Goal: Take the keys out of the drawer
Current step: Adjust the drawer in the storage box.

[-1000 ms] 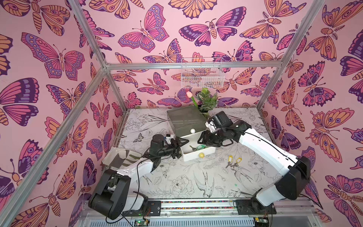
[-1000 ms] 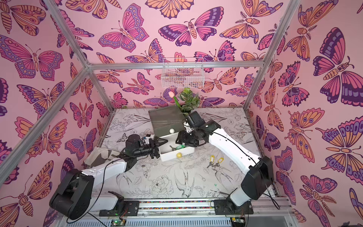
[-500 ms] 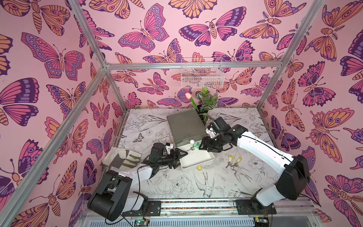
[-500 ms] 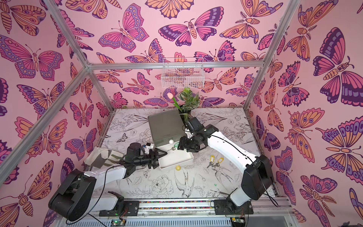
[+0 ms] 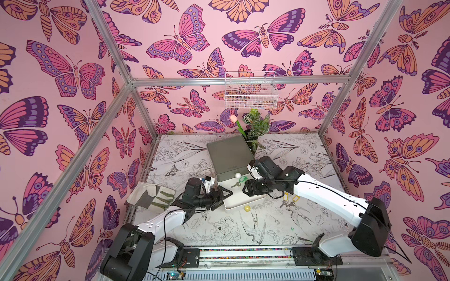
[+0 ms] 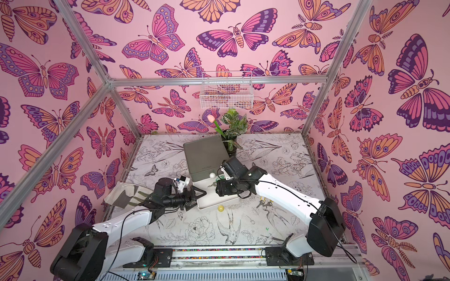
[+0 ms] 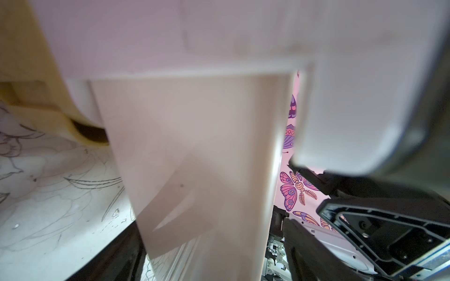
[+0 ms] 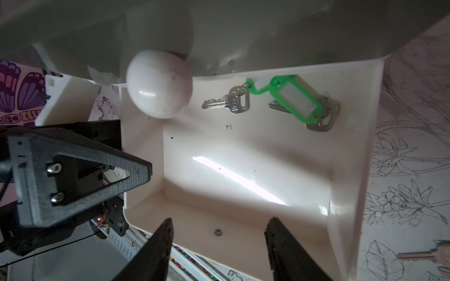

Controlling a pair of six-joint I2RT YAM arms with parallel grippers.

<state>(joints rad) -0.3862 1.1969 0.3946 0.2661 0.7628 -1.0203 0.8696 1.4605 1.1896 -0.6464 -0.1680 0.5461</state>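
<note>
Both top views show a white plastic drawer [image 5: 237, 201] standing open from a grey-green box [image 5: 229, 155] on the desk [image 5: 219, 231]. Green-tagged keys [image 5: 240, 181] lie at the drawer's back, and yellow-tagged keys [image 5: 286, 196] lie on the desk just beside the drawer. The left end effector [image 5: 222, 199] is spread at the drawer's side wall.

In the left wrist view, that wall stands between its fingers [image 7: 389, 231].

In the right wrist view, the right end effector [image 8: 219, 253], spread and empty, hangs over the drawer's front.

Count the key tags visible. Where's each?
3. A green key tag lies in the open white drawer. A yellow key tag and a second yellow key tag lie together on the table beside the drawer, by the right arm, which may hide more.
</note>
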